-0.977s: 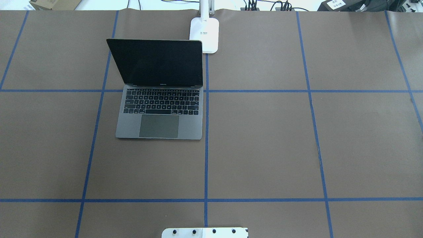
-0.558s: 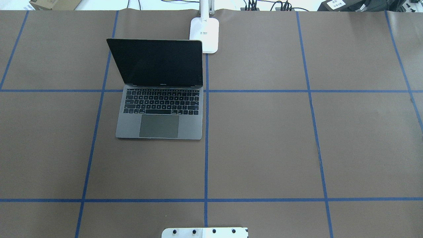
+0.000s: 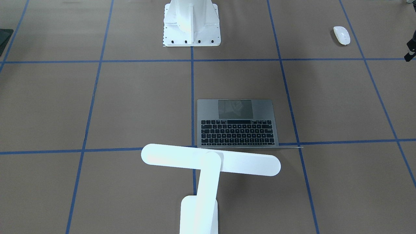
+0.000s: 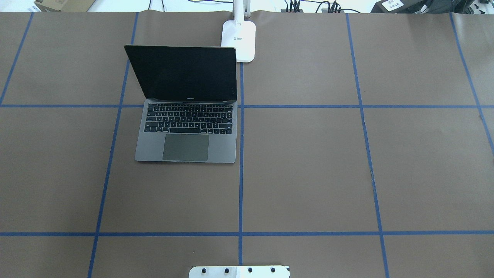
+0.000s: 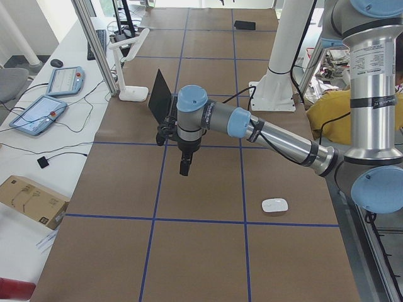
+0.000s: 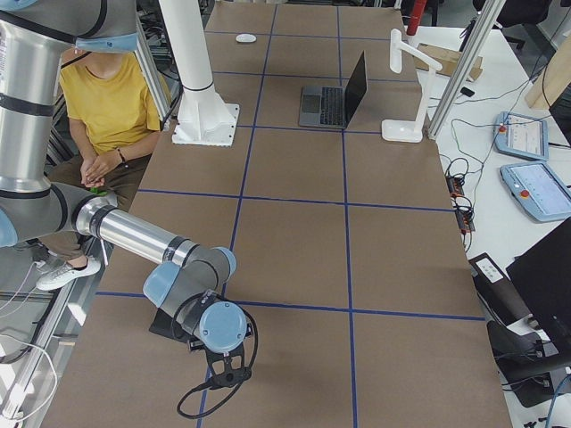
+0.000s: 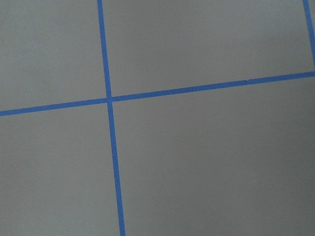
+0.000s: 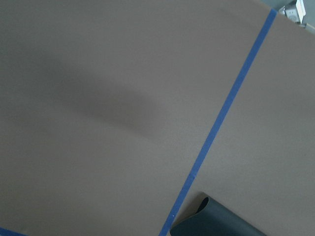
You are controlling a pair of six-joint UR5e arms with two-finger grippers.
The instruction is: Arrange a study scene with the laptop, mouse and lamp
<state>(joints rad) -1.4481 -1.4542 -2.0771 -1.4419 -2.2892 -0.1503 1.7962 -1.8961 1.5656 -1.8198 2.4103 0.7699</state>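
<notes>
Laptop [image 4: 185,146] opens toward robot, lamp [image 3: 211,162] behind to light keys; mouse [image 3: 341,35], upper right, awaits pickup; left gripper [image 5: 184,167], right gripper [image 6: 228,373]: open, empty.

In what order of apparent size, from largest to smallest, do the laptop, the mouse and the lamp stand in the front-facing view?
1. lamp: looks largest, but it is nearest the camera, so its lead is unsure.
2. laptop
3. mouse: clearly smallest.

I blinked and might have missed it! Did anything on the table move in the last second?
No, nothing visibly moved. The slim grey metal laptop stays open in the same spot, and the white T-shaped desk lamp behind it has not shifted.
</notes>
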